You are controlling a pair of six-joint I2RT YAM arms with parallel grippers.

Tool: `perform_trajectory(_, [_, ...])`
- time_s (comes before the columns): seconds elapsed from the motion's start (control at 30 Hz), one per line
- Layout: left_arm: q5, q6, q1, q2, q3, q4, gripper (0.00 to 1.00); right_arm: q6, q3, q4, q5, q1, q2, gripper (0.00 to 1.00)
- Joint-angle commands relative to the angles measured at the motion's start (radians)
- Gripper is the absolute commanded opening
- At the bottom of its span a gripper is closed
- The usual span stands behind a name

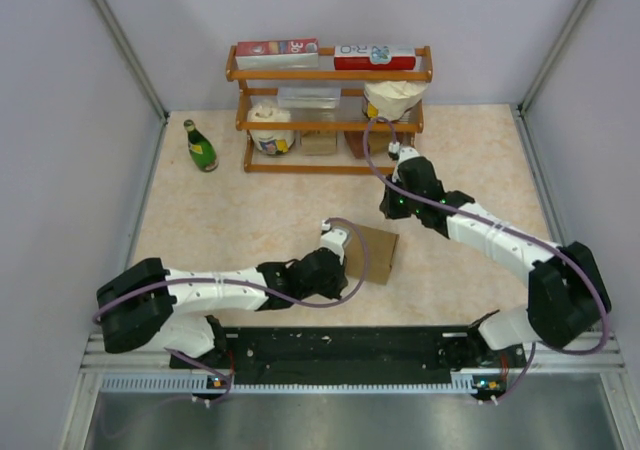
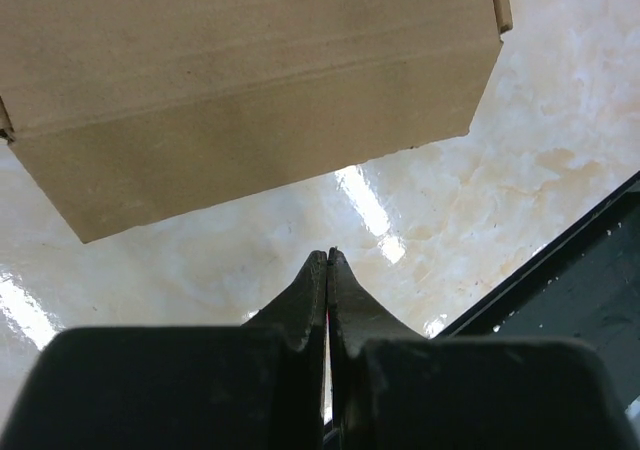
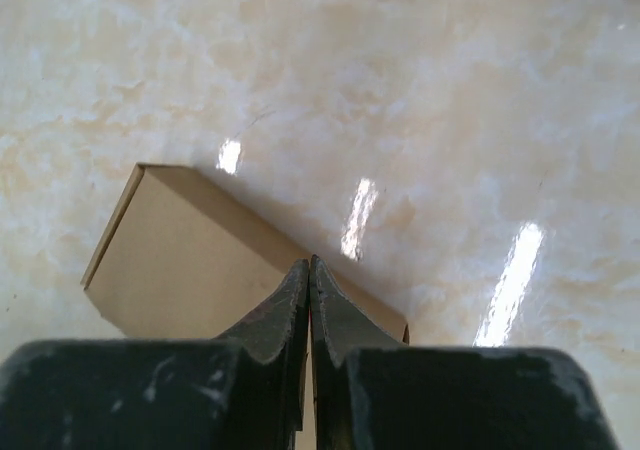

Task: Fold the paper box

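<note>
From above, the paper box [image 1: 372,252] lies on the table [image 1: 250,210] just below the middle of the frame, brown and shallow, between my two arms. My left claw [image 1: 335,240] sits at its left edge and my right claw [image 1: 392,208] just above its upper right corner. I judge that I flank it like this so either side can press a flap. The shelf [image 1: 330,120] and green bottle [image 1: 200,145] stand well apart at the top.

In the left wrist view, my left claw [image 2: 328,258] is at the lower middle with its fingers pressed together, holding nothing. The box [image 2: 250,90] fills the upper part, showing its top face and one side wall, with a strip of bare table between it and my tips.

In the right wrist view, my right claw [image 3: 308,266] is likewise closed and empty at the bottom centre. The box [image 3: 190,260] lies at lower left, partly behind my fingers; whether I touch it I cannot tell. It looks squared up, so the folding seems nearly finished.
</note>
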Motion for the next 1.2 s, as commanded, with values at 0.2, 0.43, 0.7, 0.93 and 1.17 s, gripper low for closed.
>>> perform_trajectory(0.2, [-0.025,-0.02,-0.002,0.11,0.109,0.024,0.0,-0.058,0.228,-0.057,0.104,-0.011,0.263,0.0])
perform_trajectory(0.43, [-0.019,-0.03,-0.002,0.169,0.14,-0.011,0.0,-0.076,0.259,-0.099,0.069,-0.013,0.342,0.0])
perform_trajectory(0.7, [-0.079,-0.027,-0.002,0.229,0.186,-0.1,0.0,-0.128,0.24,-0.117,-0.103,-0.013,0.367,0.0])
perform_trajectory(0.93, [-0.097,0.011,0.024,0.261,0.221,-0.109,0.0,-0.136,0.199,-0.123,-0.173,-0.011,0.346,0.0])
perform_trajectory(1.17, [-0.1,0.04,0.039,0.288,0.253,-0.112,0.0,-0.124,0.171,-0.131,-0.236,-0.008,0.335,0.0])
